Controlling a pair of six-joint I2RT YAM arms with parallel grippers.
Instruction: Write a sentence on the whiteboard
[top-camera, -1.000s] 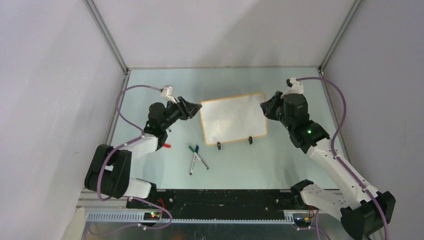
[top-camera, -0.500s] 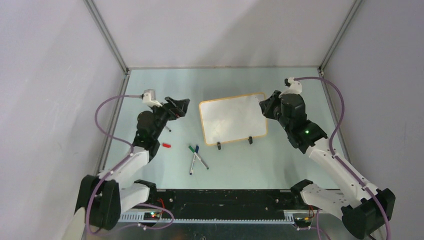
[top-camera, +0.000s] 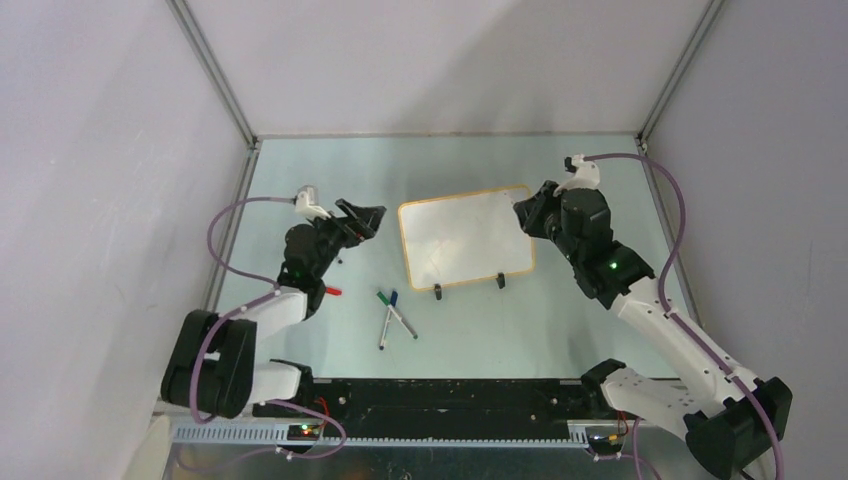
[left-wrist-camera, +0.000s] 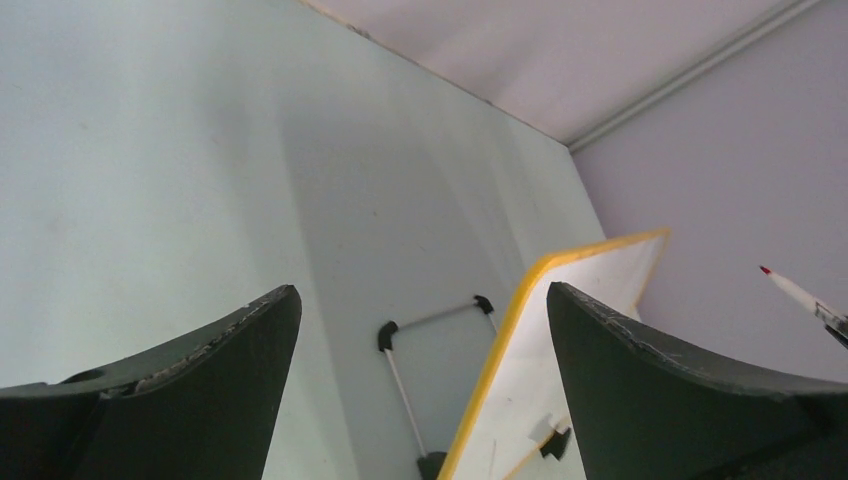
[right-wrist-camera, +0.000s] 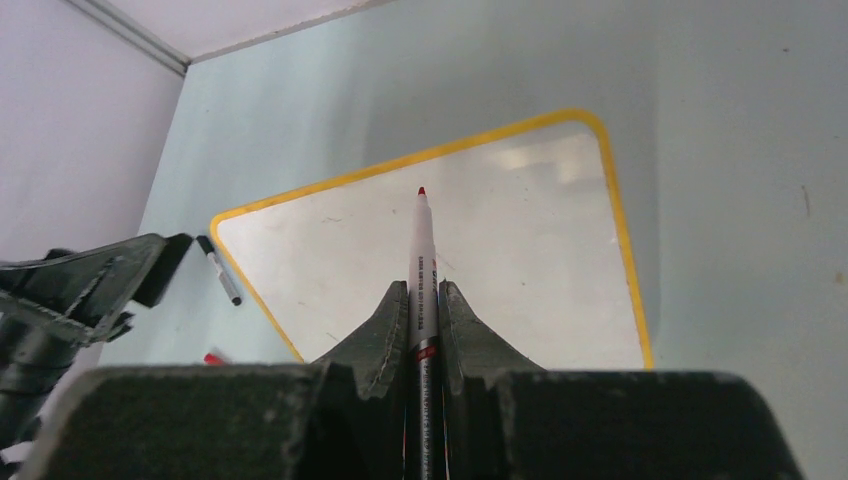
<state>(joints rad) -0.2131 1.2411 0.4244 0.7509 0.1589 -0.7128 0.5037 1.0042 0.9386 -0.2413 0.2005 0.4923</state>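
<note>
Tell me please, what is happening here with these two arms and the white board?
The right gripper is shut on a red-tipped marker and points it at the whiteboard, with the tip over the white surface; whether it touches, I cannot tell. No readable writing is on the board yet. The left gripper is open and empty, just beside the board's edge. Two spare markers lie on the table nearer the arms.
</note>
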